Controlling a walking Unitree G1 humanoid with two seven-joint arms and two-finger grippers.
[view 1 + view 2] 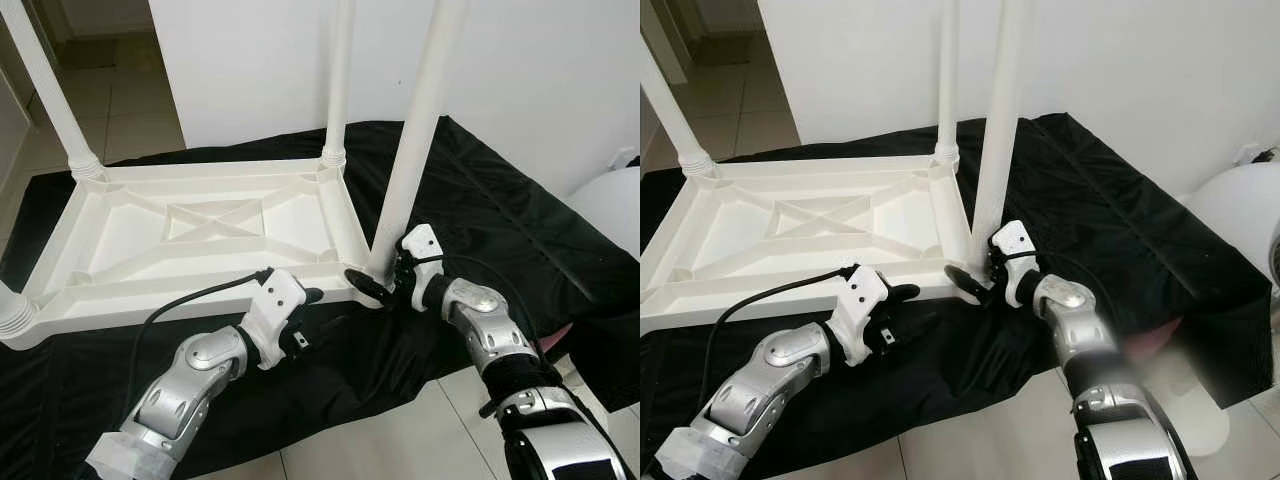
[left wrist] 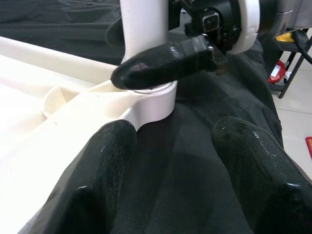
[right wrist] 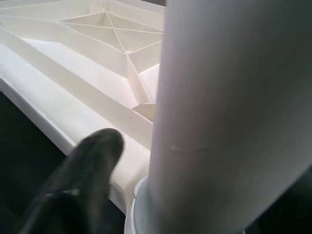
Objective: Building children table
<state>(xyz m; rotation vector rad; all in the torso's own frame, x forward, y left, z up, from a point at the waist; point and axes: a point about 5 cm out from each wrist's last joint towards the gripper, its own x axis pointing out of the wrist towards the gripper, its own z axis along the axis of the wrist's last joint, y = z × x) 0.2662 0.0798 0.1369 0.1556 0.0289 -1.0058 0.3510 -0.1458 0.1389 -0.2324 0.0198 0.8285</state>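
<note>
The white table top lies upside down on a black cloth spread over a raised table, with its ribbed underside facing up. 4 legs stand in its corner sockets: 2 at the far corners, 1 at the near left corner, and the near right leg rising straight up, its long axis vertical.

The right gripper is at the foot of that near right leg, open around it just above the socket; in the right wrist view 1 black finger lies beside the white shaft, and the left wrist view shows a finger across the leg's base. The leg sits directly between the right gripper's fingers, so the right arm is the nearer one.

The left gripper rests low over the cloth just beside the table top's near edge, fingers apart and holding nothing, pointing toward the same corner.

The coming move probably turns on the leg staying upright while it is seated or twisted down into the socket; tilting could bind it.
</note>
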